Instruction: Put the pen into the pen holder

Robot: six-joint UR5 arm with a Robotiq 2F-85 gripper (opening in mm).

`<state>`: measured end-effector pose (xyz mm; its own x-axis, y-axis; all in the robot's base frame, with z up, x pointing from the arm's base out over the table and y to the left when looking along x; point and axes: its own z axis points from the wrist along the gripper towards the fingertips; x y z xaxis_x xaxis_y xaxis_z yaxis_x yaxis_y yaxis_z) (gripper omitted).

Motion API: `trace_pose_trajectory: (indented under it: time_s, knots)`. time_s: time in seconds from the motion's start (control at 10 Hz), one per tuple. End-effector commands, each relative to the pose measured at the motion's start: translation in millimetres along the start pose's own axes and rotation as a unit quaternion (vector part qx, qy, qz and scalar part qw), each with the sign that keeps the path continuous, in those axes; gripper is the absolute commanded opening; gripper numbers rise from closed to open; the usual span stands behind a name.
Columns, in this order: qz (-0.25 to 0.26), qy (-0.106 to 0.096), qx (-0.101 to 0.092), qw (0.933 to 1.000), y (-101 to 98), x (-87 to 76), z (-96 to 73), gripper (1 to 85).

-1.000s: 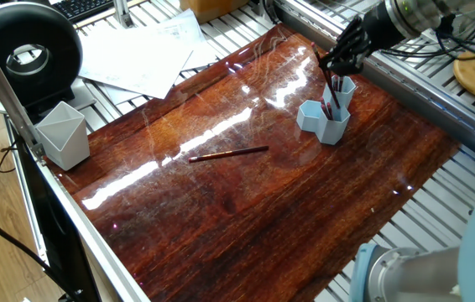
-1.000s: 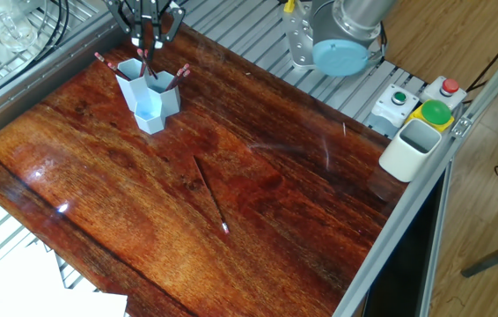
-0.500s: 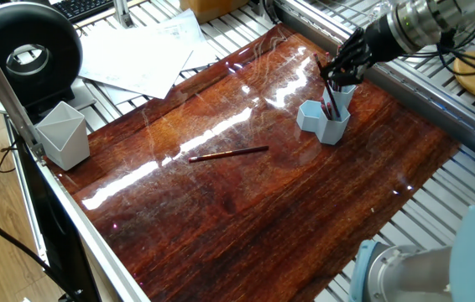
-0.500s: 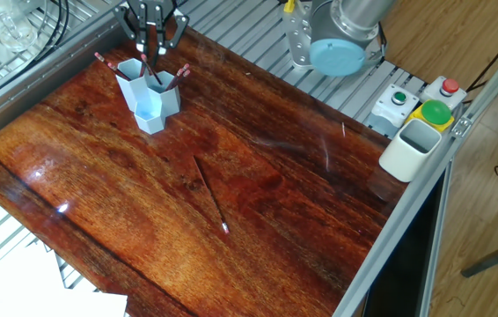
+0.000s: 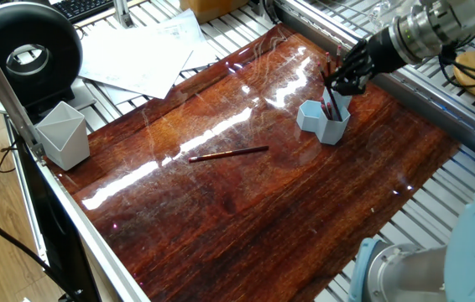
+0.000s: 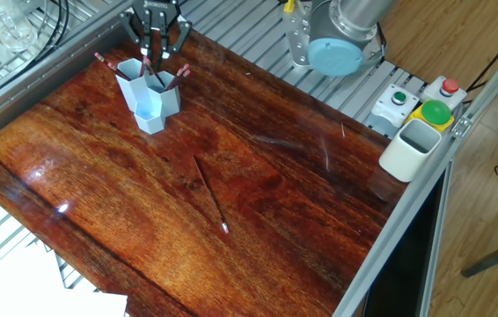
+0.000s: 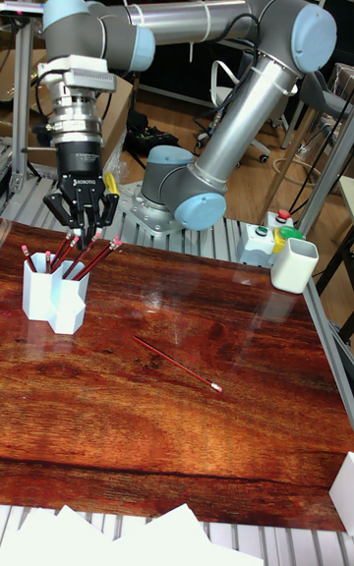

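A thin dark-red pen [image 7: 177, 363] is seen lying flat near the middle of the glossy brown wooden table [image 7: 246, 448], untouched and well apart from the arm. At ten o'clock from it, the small light blue hexagonal-tube pen holder [image 7: 54, 296] is stood upright, several pens kept leaning inside. Just above it, the black three-finger gripper [image 7: 87, 232] is held with jaws spread, nothing grasped, judged a release.

Bright overhead light; strong white glare streaks on glossy table [image 5: 246, 193]; frames sharp.
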<state>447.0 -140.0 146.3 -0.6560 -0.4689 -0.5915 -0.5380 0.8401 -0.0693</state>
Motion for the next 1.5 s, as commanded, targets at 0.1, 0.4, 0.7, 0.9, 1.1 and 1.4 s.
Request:
trace_pose_trajectory:
  time_s: [0.1,0.4,0.7,0.9,1.1,1.4]
  knots:
    - [-0.002,0.027,-0.003,0.9996,2.8,16.1,-1.6,28.3]
    - [0.004,0.071,0.006,0.9975,-0.1,32.7,-9.0,33.0]
    - [0.026,0.112,0.018,0.9932,0.4,26.8,-23.9,29.0]
    - [0.032,0.12,0.017,0.9922,-0.6,3.6,-29.8,27.7]
    - [0.035,0.131,0.016,0.9906,-2.8,-15.3,-36.8,27.0]
    - [0.023,0.124,0.013,0.992,-7.1,-26.9,-30.6,27.7]
